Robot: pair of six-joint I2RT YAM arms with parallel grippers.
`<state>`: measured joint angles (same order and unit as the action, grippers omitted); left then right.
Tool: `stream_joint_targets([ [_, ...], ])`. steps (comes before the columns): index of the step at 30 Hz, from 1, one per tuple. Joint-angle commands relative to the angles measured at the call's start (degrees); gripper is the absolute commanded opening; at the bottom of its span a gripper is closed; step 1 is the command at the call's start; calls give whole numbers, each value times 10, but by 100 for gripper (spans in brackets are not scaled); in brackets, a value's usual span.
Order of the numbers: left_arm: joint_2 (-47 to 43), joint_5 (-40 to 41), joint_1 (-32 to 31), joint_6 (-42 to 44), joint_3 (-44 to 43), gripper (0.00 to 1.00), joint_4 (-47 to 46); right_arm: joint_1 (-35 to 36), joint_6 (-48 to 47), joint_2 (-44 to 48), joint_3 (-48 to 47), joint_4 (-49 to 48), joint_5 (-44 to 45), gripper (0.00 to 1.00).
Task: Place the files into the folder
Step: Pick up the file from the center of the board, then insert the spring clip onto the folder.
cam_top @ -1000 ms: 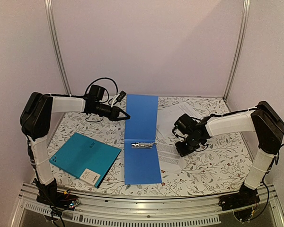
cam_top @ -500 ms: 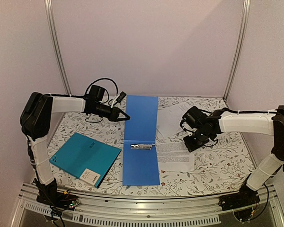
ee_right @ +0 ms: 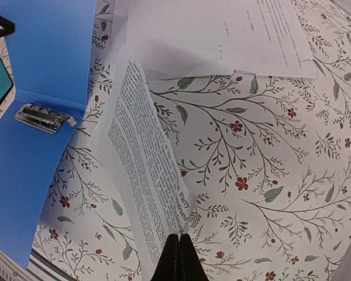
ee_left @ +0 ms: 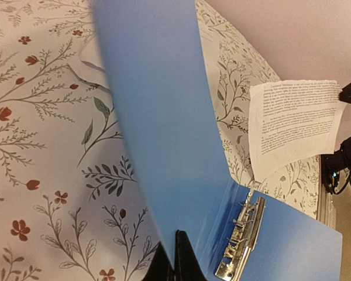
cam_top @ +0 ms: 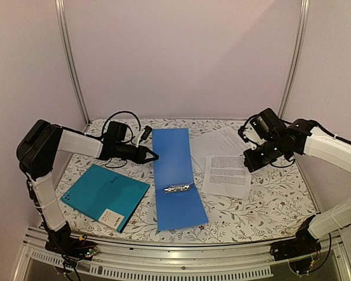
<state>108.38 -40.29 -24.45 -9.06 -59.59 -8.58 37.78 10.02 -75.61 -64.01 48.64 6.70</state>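
A teal folder point(cam_top: 105, 196) with a white label lies closed at the front left, and neither gripper touches it. A blue folder point(cam_top: 172, 158) lies open in the middle, its metal clip point(cam_top: 176, 188) showing. My left gripper point(cam_top: 156, 156) point(ee_left: 174, 239) is shut on the left edge of the blue cover point(ee_left: 158, 117), which is raised. Two files show. One printed sheet point(cam_top: 225, 175) point(ee_right: 140, 170) hangs tilted above the table, with my right gripper point(cam_top: 250, 164) point(ee_right: 179, 239) shut on its edge. The other sheet point(cam_top: 222, 140) point(ee_right: 216, 35) lies flat behind it.
A floral cloth point(cam_top: 269, 199) covers the table. Metal posts point(cam_top: 70, 58) stand at the back corners in front of plain walls. A black cable loop point(cam_top: 120, 111) lies behind the left arm.
My right gripper has risen and swung right and back, pulling the printed sheet off the table and away from the blue folder. The blue folder has turned slightly, and the left gripper has shifted a little nearer.
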Motion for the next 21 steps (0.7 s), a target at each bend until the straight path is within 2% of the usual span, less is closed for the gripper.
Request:
stream_joint_targets([
  [1,-33,100,-28,-83,53,0,-131,-3,1,10,-26,40,-32,0],
  [14,-139,231,-85,-86,117,0,-163,-22,11,34,-77,73,-31,0],
  [21,-130,267,-106,-89,117,1,-161,-22,41,29,-98,63,-110,0],
])
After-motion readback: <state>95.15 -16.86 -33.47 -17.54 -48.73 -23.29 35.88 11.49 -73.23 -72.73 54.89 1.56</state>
